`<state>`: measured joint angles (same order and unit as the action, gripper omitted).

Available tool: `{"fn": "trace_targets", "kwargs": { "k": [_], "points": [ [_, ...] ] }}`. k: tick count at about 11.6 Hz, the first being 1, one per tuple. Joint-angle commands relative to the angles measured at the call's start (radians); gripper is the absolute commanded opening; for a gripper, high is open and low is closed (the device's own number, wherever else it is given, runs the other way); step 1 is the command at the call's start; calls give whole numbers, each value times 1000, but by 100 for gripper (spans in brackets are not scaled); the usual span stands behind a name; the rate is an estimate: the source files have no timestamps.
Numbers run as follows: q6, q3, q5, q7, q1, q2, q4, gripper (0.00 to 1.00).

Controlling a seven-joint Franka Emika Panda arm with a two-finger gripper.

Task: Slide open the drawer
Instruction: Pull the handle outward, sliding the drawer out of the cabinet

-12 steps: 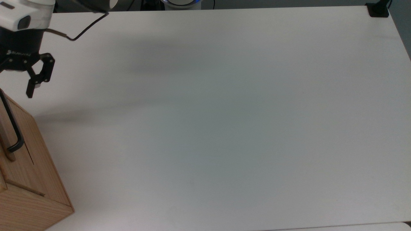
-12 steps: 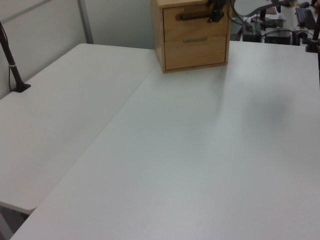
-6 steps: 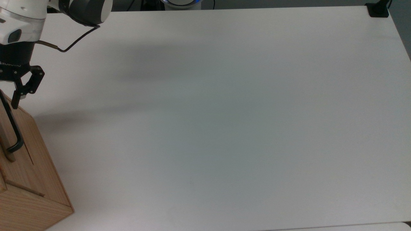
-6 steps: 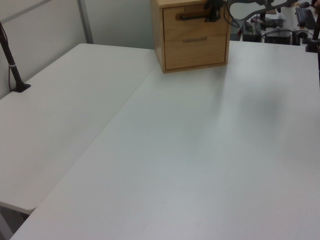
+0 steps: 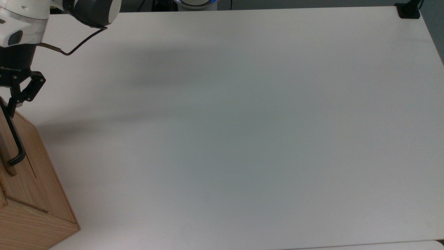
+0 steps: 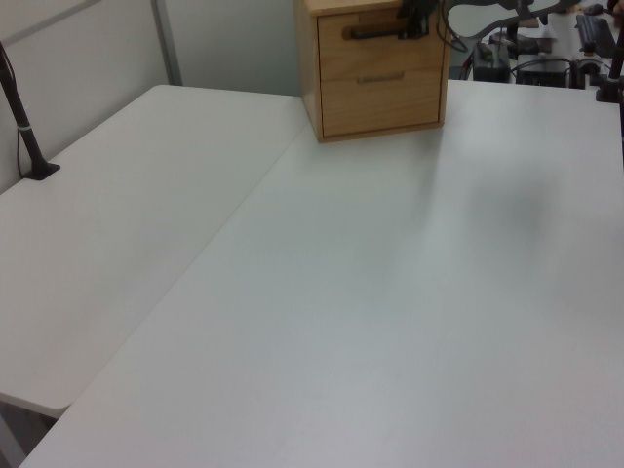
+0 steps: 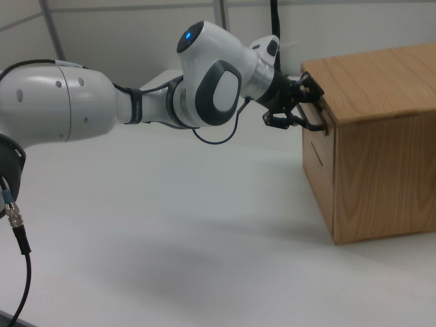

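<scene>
The drawer (image 6: 382, 57) is the upper one in a pine cabinet, and its flat front sits flush with the cabinet body. Its black bar handle (image 6: 378, 32) runs across the front, and the handle (image 5: 14, 140) also shows at the top view's left edge. My gripper (image 7: 301, 102) is at one end of the handle (image 7: 315, 122), closed on it, with one finger above the bar and one below. The same gripper (image 5: 8, 106) reaches the handle's upper end in the top view. In the left view the gripper (image 6: 419, 15) is at the handle's right end.
The wooden cabinet (image 7: 381, 136) stands on a wide white table (image 5: 242, 132), with a lower drawer (image 6: 382, 102) under the upper one. A second white table (image 6: 117, 224) adjoins on the left view's left. Black camera posts (image 5: 408, 10) stand at the table edges.
The gripper moved toward the top view's left and down, from beside the cabinet onto the handle's end. The drawer has not moved.
</scene>
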<state>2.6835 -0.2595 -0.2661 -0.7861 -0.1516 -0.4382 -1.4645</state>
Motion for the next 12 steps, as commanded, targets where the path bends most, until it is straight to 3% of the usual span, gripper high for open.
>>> {"fn": "trace_targets", "kwargs": {
  "k": [1, 5, 12],
  "points": [
    [-101, 3, -5, 5, 46, 59, -51, 19],
    [-252, 31, -2, 5, 70, 134, -82, 18],
    [-549, 32, 2, 76, 224, 254, -126, 18]
  ]
}}
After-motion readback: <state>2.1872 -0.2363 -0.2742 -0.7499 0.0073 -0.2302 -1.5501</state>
